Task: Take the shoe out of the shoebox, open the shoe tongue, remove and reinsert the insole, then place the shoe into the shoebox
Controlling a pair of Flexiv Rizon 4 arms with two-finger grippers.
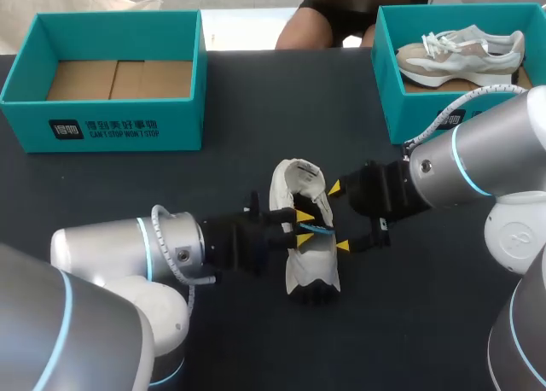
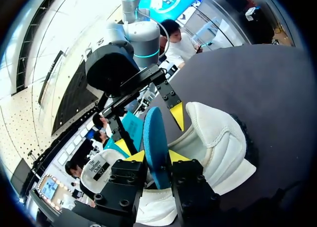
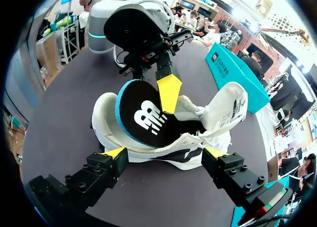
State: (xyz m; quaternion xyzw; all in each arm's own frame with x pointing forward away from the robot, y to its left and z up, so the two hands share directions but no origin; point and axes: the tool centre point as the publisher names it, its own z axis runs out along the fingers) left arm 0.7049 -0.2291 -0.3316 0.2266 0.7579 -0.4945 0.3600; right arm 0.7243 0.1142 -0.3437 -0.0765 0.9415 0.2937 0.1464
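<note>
Dark table (image 1: pixel 256 109): left gripper (image 2: pixel 156 156) clamps blue-edged black foam insole (image 3: pixel 143 119) (likely light, floppy; hold its rim), right gripper (image 3: pixel 164 152) splayed by white sneaker (image 1: pixel 310 265).

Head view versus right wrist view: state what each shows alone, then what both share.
Head view only: a second shoe in the right shoebox, and the left shoebox's cardboard floor. Right wrist view only: the insole's black top with white logo. Both: the shoe on the table, the left gripper shut on the insole, the right gripper open beside the shoe.
</note>
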